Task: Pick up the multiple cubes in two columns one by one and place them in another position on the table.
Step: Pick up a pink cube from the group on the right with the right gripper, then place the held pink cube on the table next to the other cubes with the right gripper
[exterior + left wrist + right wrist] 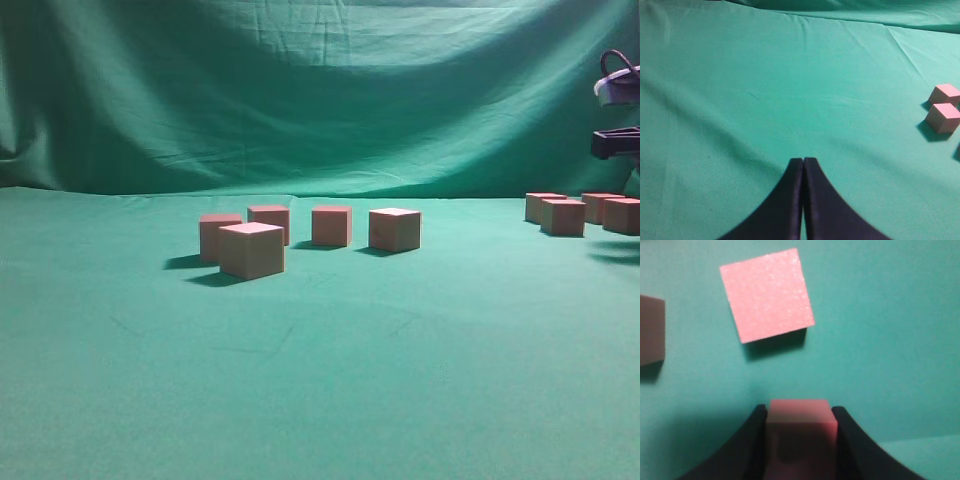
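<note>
My right gripper (799, 411) is shut on a pinkish-red cube (800, 432) and holds it above the green table (890, 340). A second cube (767, 295) lies on the cloth just beyond the jaws, and a third (650, 330) is at the left edge. In the exterior view only part of the right arm (616, 142) shows at the far right, above several cubes (563, 216). Several more cubes (251, 249) stand left of centre. My left gripper (803, 161) is shut and empty over bare cloth, with two cubes (942, 117) off to its right.
A draped green cloth backdrop (320, 90) rises behind the table (320, 380). A dark shape (958, 151) cuts in at the right edge of the left wrist view. The cloth has slight creases.
</note>
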`<state>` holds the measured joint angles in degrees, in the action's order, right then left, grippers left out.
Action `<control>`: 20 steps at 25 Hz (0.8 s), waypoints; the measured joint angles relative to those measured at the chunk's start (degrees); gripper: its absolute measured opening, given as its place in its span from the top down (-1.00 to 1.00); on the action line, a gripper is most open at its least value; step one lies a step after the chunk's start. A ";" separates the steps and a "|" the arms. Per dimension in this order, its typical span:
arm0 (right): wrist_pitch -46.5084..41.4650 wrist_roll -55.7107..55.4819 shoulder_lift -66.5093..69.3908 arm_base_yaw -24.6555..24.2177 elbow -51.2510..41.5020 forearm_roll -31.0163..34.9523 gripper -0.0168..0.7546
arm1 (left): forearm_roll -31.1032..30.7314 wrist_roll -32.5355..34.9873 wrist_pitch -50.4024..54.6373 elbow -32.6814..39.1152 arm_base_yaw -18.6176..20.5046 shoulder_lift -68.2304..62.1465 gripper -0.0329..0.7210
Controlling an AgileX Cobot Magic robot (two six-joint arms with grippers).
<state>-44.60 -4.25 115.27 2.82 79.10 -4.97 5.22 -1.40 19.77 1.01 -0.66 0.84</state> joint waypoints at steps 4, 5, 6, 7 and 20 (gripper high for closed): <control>-2.64 0.00 -0.27 0.00 1.25 0.00 0.26 | 0.00 0.00 0.00 0.00 0.00 0.00 0.91; -4.16 0.00 -0.70 0.00 2.09 0.00 0.26 | 0.00 0.00 0.00 0.00 0.00 0.00 0.91; -5.61 0.00 -1.43 0.00 3.08 0.11 0.26 | 0.00 0.00 0.00 0.00 0.00 0.00 0.91; -7.36 0.00 -2.45 0.00 3.96 0.47 0.26 | 0.00 0.00 0.00 0.00 0.00 0.00 0.91; -14.30 10.77 -21.49 15.82 -0.66 7.32 0.26 | 0.00 0.00 0.00 0.00 0.00 0.00 0.91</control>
<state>-58.90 6.53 93.78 18.64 78.44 2.34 5.22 -1.40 19.77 1.01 -0.66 0.84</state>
